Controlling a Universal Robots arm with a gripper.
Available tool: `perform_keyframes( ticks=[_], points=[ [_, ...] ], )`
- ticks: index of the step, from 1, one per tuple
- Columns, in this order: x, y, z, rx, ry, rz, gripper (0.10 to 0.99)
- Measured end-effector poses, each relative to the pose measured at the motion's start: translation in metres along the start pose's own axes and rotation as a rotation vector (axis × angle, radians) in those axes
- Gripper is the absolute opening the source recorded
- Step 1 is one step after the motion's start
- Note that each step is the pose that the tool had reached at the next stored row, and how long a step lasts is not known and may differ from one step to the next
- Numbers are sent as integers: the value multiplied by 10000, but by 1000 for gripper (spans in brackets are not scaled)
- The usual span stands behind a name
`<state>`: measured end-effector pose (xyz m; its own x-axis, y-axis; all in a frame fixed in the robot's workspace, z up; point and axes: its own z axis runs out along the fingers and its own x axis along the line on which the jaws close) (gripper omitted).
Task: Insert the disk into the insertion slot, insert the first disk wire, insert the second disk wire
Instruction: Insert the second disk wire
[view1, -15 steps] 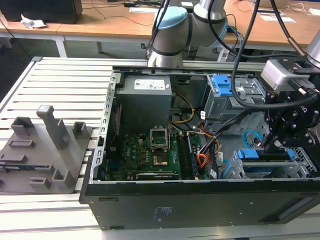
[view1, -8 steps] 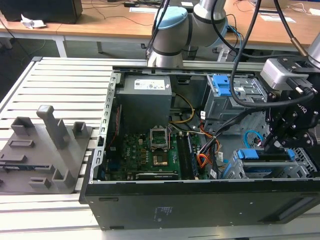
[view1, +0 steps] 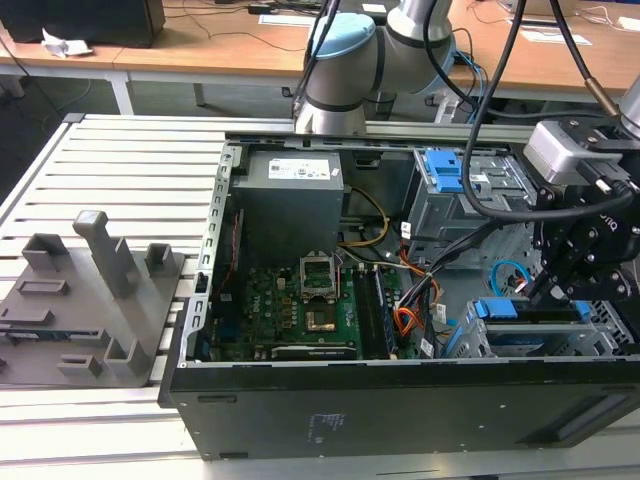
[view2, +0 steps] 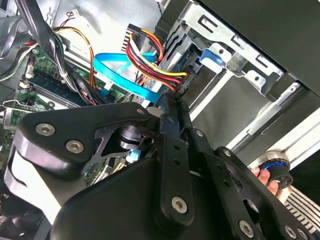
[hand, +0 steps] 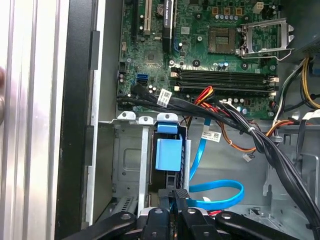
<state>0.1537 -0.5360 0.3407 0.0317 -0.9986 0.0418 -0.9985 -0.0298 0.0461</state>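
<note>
claw (hand: 176, 196) closed thin at the mouth of the drive bay (hand: 125, 165), fingertips pressed together right beside the blue data cable (hand: 215, 192), its loop curling up beside that bay.

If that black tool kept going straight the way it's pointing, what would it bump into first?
Probably the rear edge of the disk, seated in the insertion slot. The tool points at it with fingers closed, close beside the second disk wire. Depth is hard to judge, so the blue cable might touch first.
</note>
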Motion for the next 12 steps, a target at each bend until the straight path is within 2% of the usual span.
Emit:
perform_keyframes(
  ticks=[6, 7, 11, 12],
  points=[
    [-1, -3, 15, 1, -1, -1, 173],
    [0, -1, -19, 1, -2, -1, 235],
    [-8, 10, -273, 0, 9, -1, 235],
    [-11, 12, -314, 0, 11, -1, 220]
  ],
)
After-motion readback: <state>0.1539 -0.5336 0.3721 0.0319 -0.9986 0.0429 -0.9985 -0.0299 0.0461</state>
